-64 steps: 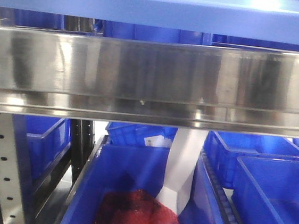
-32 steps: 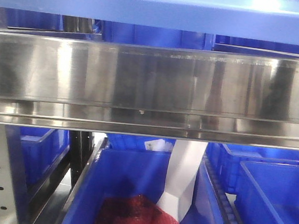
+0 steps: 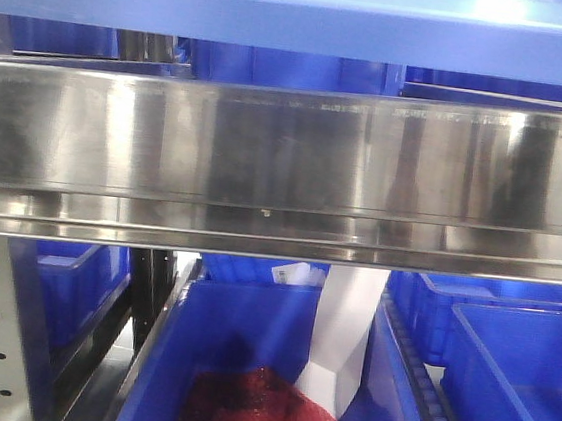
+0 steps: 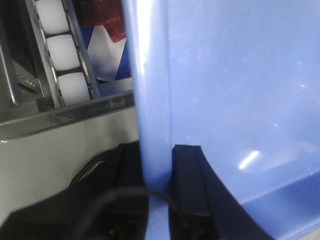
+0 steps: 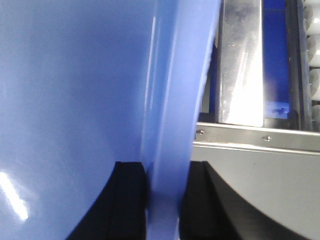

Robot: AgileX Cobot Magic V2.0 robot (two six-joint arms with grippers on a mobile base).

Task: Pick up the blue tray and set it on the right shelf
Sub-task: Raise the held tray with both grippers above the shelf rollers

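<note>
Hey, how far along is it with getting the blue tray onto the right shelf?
Done: the grab; the left gripper and right gripper are each shut on a rim of the blue tray. In hand: the tray is held above the steel front lip of the right shelf. Left: setting it down and releasing; no view shows it resting there.

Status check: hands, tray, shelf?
Shut on blue tray rim: left hand, right hand. Tray above right shelf lip. Dark bins below, not blocking.

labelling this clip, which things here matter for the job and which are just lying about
Job: blue tray, steel shelf, left claw, right claw, both clamped on its rim.
Lying about: dark-blue bins, red mesh bag, white strip, rollers.
</note>
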